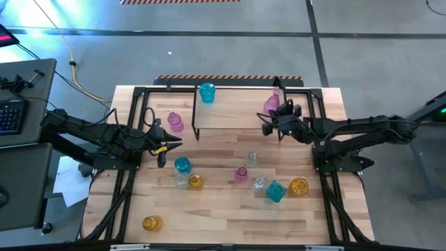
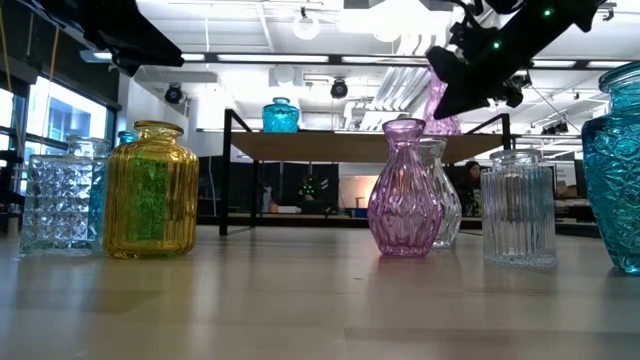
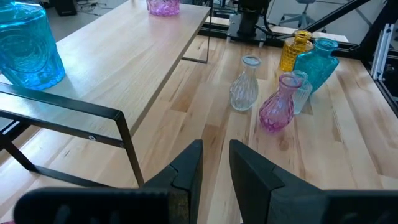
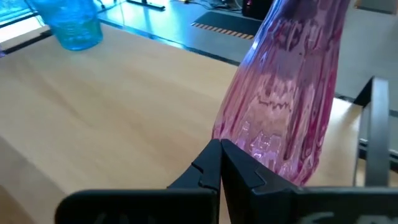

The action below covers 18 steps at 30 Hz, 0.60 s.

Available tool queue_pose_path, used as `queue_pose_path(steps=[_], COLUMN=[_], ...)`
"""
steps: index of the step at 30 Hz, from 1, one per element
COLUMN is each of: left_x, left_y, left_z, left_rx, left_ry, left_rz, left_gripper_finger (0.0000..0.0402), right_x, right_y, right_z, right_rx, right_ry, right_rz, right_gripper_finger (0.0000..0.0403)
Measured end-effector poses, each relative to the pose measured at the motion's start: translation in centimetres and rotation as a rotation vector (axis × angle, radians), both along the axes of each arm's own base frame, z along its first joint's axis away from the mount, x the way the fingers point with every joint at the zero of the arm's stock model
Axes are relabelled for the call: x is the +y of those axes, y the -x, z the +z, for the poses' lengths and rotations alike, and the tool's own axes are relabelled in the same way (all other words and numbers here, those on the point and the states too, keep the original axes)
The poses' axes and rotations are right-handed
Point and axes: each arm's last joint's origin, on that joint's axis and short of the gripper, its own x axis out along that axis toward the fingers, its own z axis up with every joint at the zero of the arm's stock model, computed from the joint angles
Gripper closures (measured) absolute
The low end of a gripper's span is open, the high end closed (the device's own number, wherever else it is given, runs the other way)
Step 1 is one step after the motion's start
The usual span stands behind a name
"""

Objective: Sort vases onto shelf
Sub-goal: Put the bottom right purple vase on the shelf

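Right gripper (image 4: 219, 163) closed, empty, beside pink vase (image 4: 292, 87).

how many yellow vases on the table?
3. One yellow vase left of centre beside a clear vase; one on the right beside a teal vase; one alone at the left, farthest from the shelf. None seems hidden.

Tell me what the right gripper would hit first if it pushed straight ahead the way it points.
The right gripper, shut, points at the tall pink vase standing on the shelf. It would probably meet that vase first; the gap between them looks very small.
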Motion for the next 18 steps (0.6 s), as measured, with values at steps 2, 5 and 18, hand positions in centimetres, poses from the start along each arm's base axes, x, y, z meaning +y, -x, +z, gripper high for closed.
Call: queue_pose_path(steps=[2,5,18], left_x=[0.0,0.0,0.0], left_y=[0.0,0.0,0.0], left_z=[0.0,0.0,0.0], left_rx=[0.000,0.000,0.000], left_ry=[0.000,-0.001,-0.001], left_rz=[0.000,0.000,0.000], left_gripper_finger=[0.0330,0.0330,0.0330], right_x=[-0.3,-0.7,-2.5], right_y=[0.1,0.2,0.5], right_z=[0.0,0.0,-0.1], right_rx=[0.007,0.020,0.052], right_ry=[0.005,0.012,0.002], right_rz=[-0.010,-0.021,-0.046], right_gripper_finger=[0.0403,0.0403,0.0403])
